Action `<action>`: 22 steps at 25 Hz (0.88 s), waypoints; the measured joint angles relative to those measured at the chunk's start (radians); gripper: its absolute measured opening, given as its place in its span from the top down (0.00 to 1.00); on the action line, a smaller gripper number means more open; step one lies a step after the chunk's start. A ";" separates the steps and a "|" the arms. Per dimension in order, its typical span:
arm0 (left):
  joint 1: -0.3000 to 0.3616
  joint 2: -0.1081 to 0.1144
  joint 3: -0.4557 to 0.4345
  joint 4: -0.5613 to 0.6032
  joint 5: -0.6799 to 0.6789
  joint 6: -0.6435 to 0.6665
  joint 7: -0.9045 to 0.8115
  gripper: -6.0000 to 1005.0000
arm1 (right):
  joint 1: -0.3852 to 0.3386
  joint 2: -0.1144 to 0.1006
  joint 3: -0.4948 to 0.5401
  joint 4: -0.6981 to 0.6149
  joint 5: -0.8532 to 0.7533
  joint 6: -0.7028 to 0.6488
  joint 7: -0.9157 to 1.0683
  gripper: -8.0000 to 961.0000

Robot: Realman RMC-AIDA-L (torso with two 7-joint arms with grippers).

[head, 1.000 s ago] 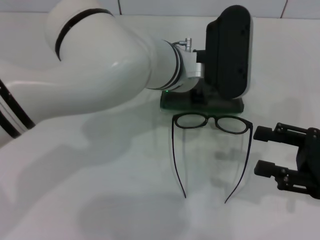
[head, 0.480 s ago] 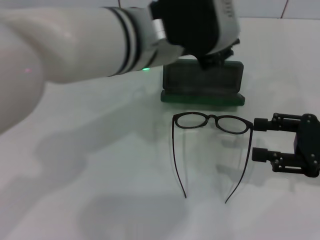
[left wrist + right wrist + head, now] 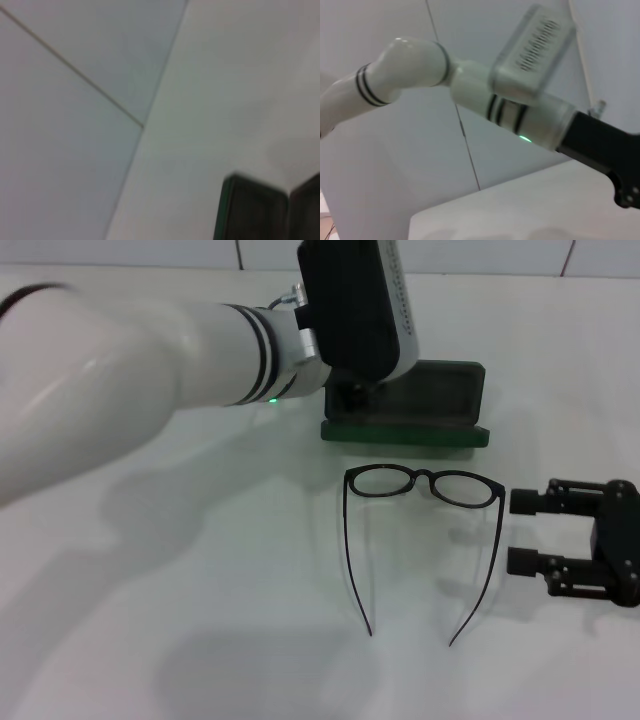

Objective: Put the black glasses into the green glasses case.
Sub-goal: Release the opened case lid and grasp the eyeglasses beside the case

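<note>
Glasses [image 3: 423, 486] lie at the centre of the head view on the white bench [image 3: 200, 590], lenses toward the case [image 3: 410, 410], temple arms unfolded and running toward the lower edge of the frame. The case sits open just above them at upper centre, not touching the frame; a corner of it shows at the lower right of the left wrist view [image 3: 250, 210]. The left pincer [image 3: 352, 392] hangs over the case's left end, hidden under its black wrist housing, so I cannot tell whether it is released or clenched. The right pincer [image 3: 527, 531] rests at the right edge, released, its fingers spread and pointing at the glasses' right lens, grasping nothing.
</note>
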 joint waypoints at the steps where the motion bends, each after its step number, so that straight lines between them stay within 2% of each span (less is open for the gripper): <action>1: -0.025 0.000 -0.007 -0.038 -0.004 0.000 -0.001 0.64 | -0.006 0.001 0.004 0.009 -0.003 0.003 -0.002 0.31; 4: -0.097 0.000 -0.037 -0.170 -0.011 0.005 -0.011 0.65 | -0.015 0.001 0.008 0.032 -0.003 0.007 -0.005 0.31; 6: -0.109 -0.001 -0.030 -0.196 -0.018 0.008 -0.010 0.73 | -0.030 0.001 0.013 0.044 0.001 0.011 -0.005 0.32; 9: -0.107 -0.001 0.001 -0.193 -0.024 0.013 -0.007 0.85 | -0.046 0.001 0.030 0.046 0.002 0.011 -0.005 0.32; 17: -0.094 -0.002 0.030 -0.198 -0.052 0.062 -0.008 0.99 | -0.042 0.001 0.037 0.063 0.000 0.013 -0.007 0.32; 22: -0.064 -0.001 0.042 -0.179 -0.080 0.092 -0.005 0.99 | -0.036 0.001 0.037 0.063 0.001 0.019 -0.011 0.32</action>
